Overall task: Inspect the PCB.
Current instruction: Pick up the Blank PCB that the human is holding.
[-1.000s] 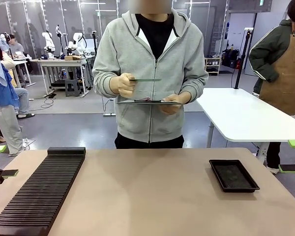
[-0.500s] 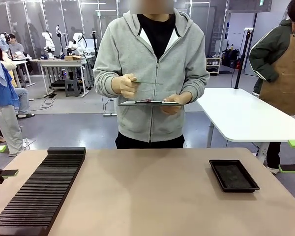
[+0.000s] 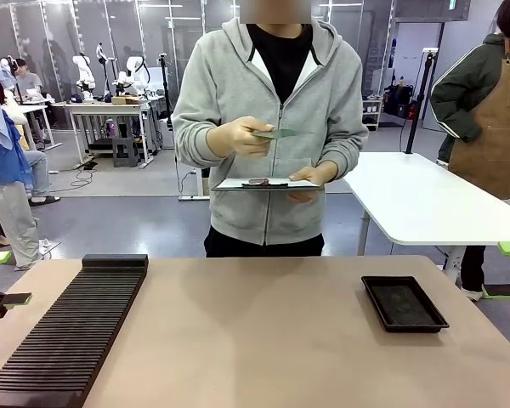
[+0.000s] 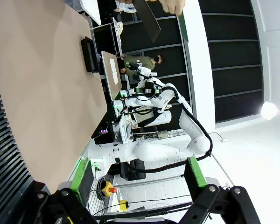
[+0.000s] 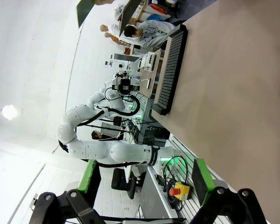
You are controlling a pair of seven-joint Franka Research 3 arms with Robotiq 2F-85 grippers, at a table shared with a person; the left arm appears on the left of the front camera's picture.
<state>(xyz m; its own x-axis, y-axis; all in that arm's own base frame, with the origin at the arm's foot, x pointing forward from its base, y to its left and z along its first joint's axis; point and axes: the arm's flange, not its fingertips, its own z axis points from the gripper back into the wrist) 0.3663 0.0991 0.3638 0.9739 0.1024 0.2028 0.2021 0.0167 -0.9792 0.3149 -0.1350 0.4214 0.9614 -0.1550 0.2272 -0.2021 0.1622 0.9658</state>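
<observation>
Person's hand (image 3: 238,136) holds PCB (image 3: 274,133) over clipboard (image 3: 268,184); inspection seemingly under way, unfinished. Left gripper (image 4: 137,179), right gripper (image 5: 144,184) idle, fingers apart.

table (image 3: 263,340) middle open, slotted rack (image 3: 68,331) left, tray (image 3: 404,303) right

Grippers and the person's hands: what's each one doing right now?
Left gripper: open, empty.
Right gripper: open, empty.
Person's raised hand: holds the PCB.
Person's lower hand: holds a clipboard.

Front view across table (image 3: 263,340); rolled wrist views low along it.
</observation>
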